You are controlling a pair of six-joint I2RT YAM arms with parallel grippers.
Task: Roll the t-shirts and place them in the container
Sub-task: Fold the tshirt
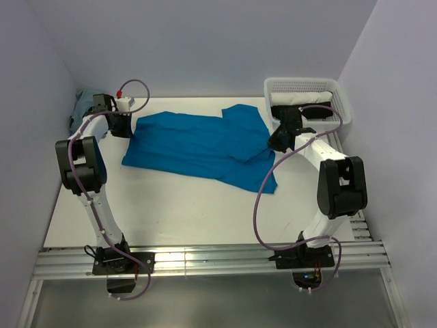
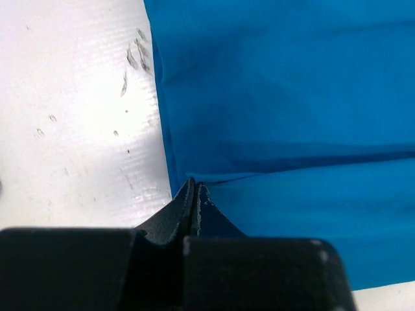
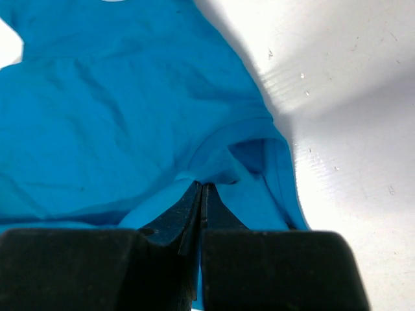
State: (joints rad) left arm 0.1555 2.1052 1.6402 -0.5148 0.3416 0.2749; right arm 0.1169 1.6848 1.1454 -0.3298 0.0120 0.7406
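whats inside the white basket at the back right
The white mesh basket holds a white rolled-up bundle lying along its length. The right arm reaches across its near-left corner, but something black can be seen beside the bundle.

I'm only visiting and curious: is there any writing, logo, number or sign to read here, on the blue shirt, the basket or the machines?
None can be read.
The t-shirt is plain blue, with no print showing.
The white basket, the left arm and the right arm show no legible label.
The dark specks on the table are scuff marks, not letters.
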